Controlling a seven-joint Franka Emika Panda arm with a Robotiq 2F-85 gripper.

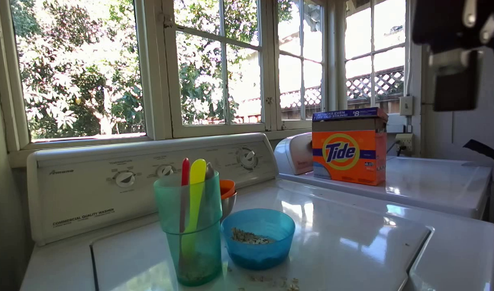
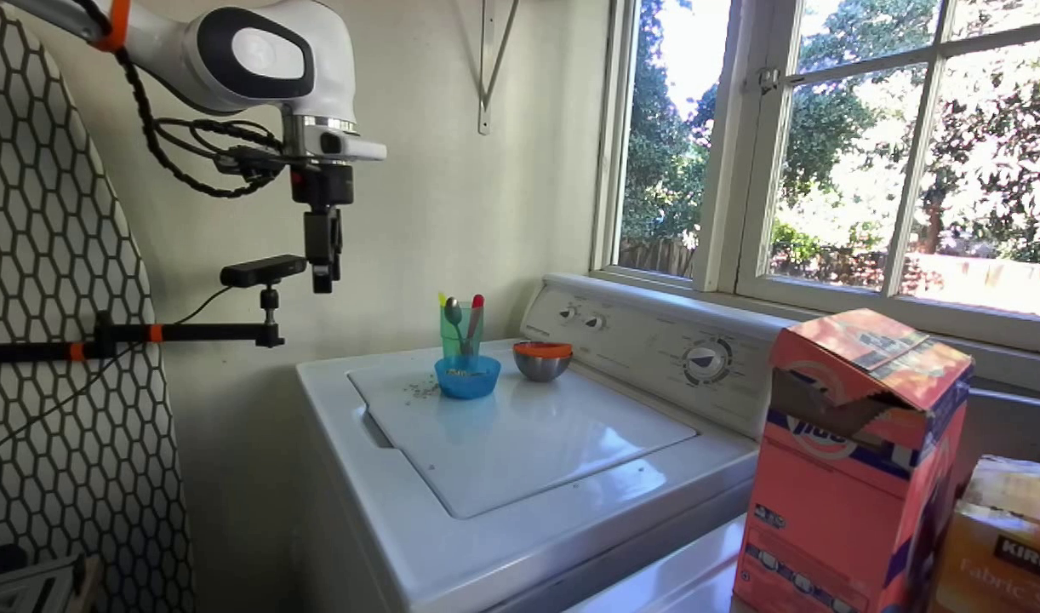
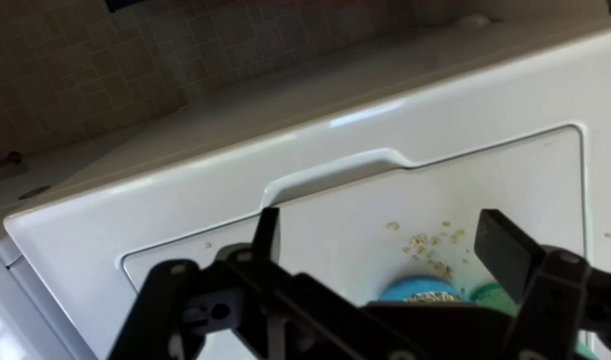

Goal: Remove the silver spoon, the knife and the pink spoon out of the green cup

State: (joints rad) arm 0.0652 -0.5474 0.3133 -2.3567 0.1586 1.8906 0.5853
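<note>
The green cup (image 1: 168, 208) stands upright on the white washer lid, and it also shows in an exterior view (image 2: 448, 345). The pink spoon (image 1: 185, 173), the yellow-green knife (image 1: 197, 171) and the silver spoon (image 1: 209, 171) lean in it with their tops above the rim. The silver spoon's bowl end points up in an exterior view (image 2: 453, 310). My gripper (image 2: 323, 277) hangs well above and apart from the cup. In the wrist view the gripper (image 3: 379, 212) is open, with nothing between its fingers. There the cup (image 3: 495, 298) is partly hidden by the gripper.
A blue bowl (image 1: 258, 258) of flakes stands beside the cup. A metal bowl with an orange one (image 2: 543, 362) is near the control panel. Loose flakes (image 3: 425, 245) lie on the lid. A Tide box (image 1: 348, 151) stands farther off. A camera on a bar (image 2: 263, 271) is below the arm.
</note>
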